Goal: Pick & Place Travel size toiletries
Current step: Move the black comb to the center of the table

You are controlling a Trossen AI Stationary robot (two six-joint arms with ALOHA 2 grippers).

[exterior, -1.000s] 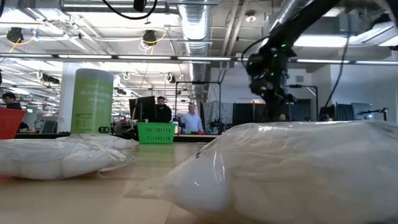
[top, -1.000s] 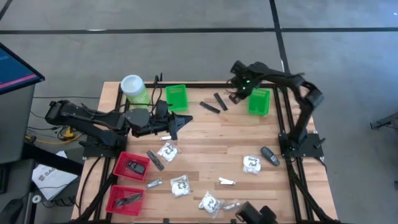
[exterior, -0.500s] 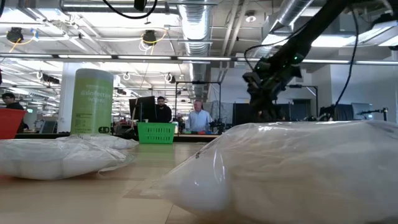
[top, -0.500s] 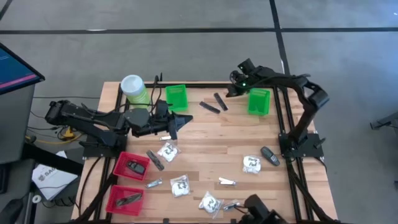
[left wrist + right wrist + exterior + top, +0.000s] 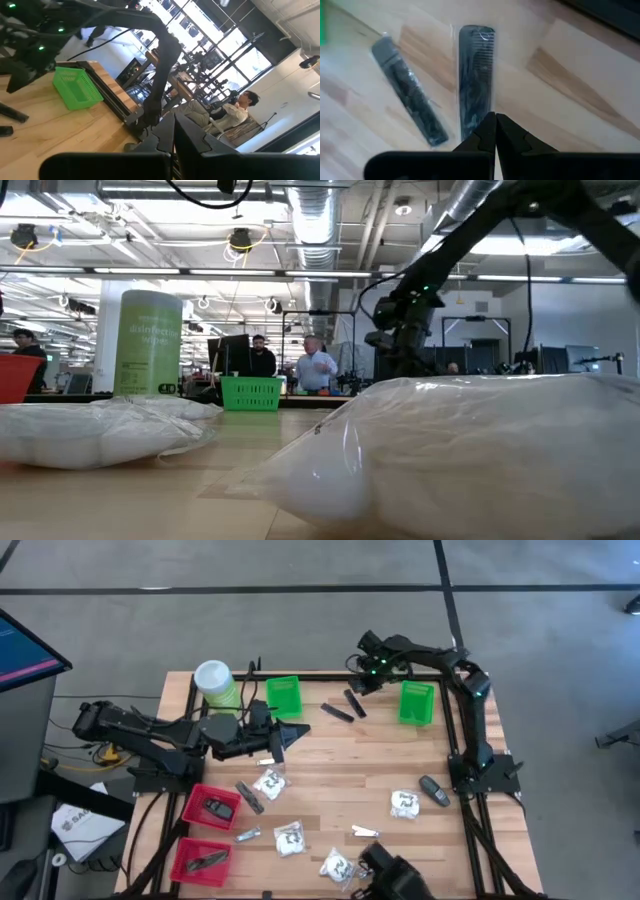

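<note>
Table (image 5: pixel 330 765) of pale wood planks, black frame round it. Left arm is held high over the left side, left gripper (image 5: pixel 297 732) pressed together, holding nothing, near the table's middle. Right arm reaches over the far edge; right gripper (image 5: pixel 358 685) pressed together, empty, just above two dark combs (image 5: pixel 346 707) lying side by side between two green baskets (image 5: pixel 284 696). White packets (image 5: pixel 290 838), silvery sachets (image 5: pixel 364 832) and a dark oval piece (image 5: pixel 434 790) scattered across the near half. Red baskets (image 5: pixel 211 808) at near left hold dark items.
</note>
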